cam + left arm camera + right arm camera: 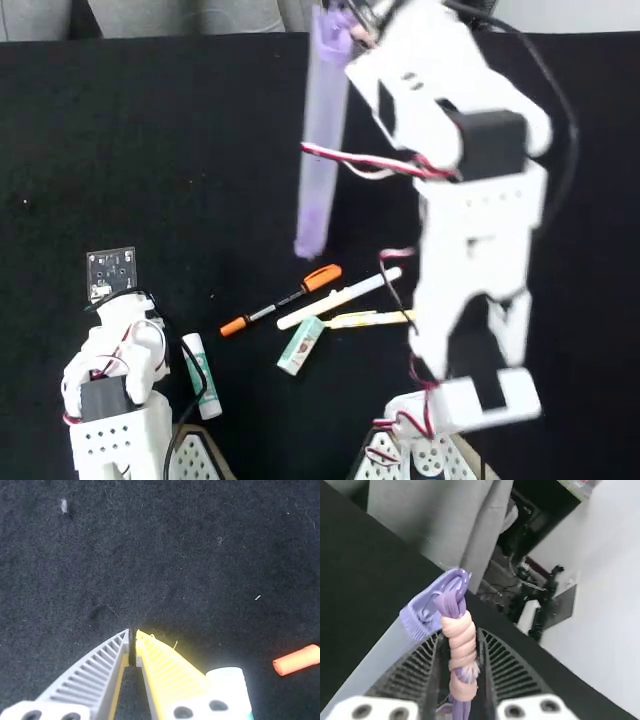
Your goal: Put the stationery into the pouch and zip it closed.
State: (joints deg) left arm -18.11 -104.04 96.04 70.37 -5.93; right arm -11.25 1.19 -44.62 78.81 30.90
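Observation:
The translucent purple pouch [322, 140] hangs upright in the air above the black table, its lower end over the table's middle. My right gripper [352, 25] is raised high at the top of the high view. It [460, 635] is shut on the pouch's zipper cord [456, 625], a purple and peach braid tied to the purple zipper tab [445, 592]. On the table lie an orange marker [282, 300], a white pen [340, 297], a yellow pen [370, 319], a green-white eraser [301, 345] and a glue stick [202, 375]. My left gripper [132, 632] is shut and holds nothing, low over the table at front left.
The left arm [115, 350] is folded at the front left, next to the glue stick [227, 680]; the marker's orange cap [297, 660] lies a little beyond. The right arm's body [470, 250] towers over the table's right half. Bare black cloth [150, 150] covers the far left.

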